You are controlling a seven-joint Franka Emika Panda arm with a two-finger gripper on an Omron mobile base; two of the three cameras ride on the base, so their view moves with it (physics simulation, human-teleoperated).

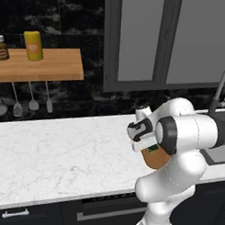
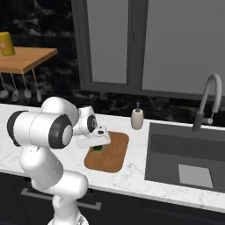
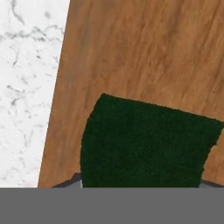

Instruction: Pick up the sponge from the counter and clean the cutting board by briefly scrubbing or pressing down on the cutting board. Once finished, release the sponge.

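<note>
The gripper (image 2: 97, 145) pinches the sponge (image 3: 146, 144) directly above the cutting board (image 2: 112, 156), near its left edge beside the bare tabletop (image 3: 26, 87); straight down presses it.

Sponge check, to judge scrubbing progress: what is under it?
The sponge sits over the cutting board, by its edge with the counter. Whether it touches the board is hidden.

A grey-framed window (image 2: 145, 48) is set in a black marble wall (image 1: 87, 99). Left of the window hangs a wooden shelf (image 1: 47, 66) with utensils (image 1: 23, 102) beneath; below the window to the right sit a sink (image 2: 184, 158) and a faucet (image 2: 206, 99).
</note>
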